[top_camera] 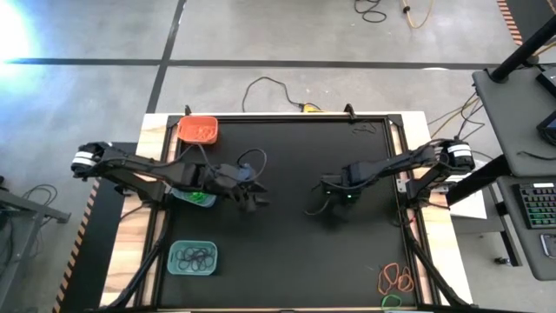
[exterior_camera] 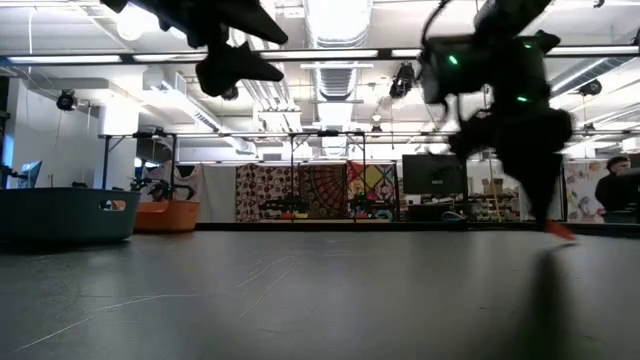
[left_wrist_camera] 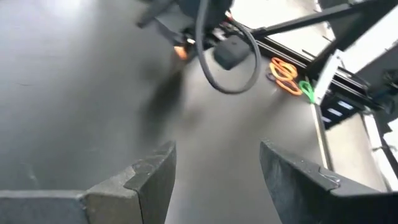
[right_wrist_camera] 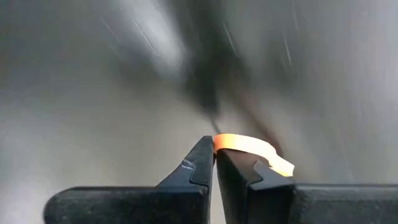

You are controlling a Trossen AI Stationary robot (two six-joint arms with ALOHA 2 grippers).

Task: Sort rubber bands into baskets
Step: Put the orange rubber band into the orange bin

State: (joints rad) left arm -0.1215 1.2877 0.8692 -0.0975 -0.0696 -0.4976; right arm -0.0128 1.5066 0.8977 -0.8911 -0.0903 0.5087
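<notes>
Now, your right gripper (right_wrist_camera: 214,158) is pressed together on an orange band (right_wrist_camera: 252,148), which curls out beside the fingertips in its wrist view. From above, that gripper (top_camera: 317,209) sits over the mat (top_camera: 287,261) right of centre; in the low view the band (exterior_camera: 560,230) shows as an orange fleck at its tip, just above the surface.

Your left gripper (top_camera: 252,202) hangs over the mat left of centre, fingers (left_wrist_camera: 152,177) spread with nothing between them (bare mat shows through the gap).

Baskets: the orange basket (top_camera: 198,130) is at the mat's far left corner with orange bands in it. One teal basket (top_camera: 193,257) is near the left edge toward the front, holding black bands (top_camera: 196,257). The other teal basket (top_camera: 196,198) lies largely under your left arm, with green showing inside.

Loose bands: an orange cluster (top_camera: 396,278) lies by the front right corner, with a green band (top_camera: 393,301) just in front of it. The left wrist view picks up the same orange (left_wrist_camera: 283,70) and green (left_wrist_camera: 305,88) loops.
</notes>
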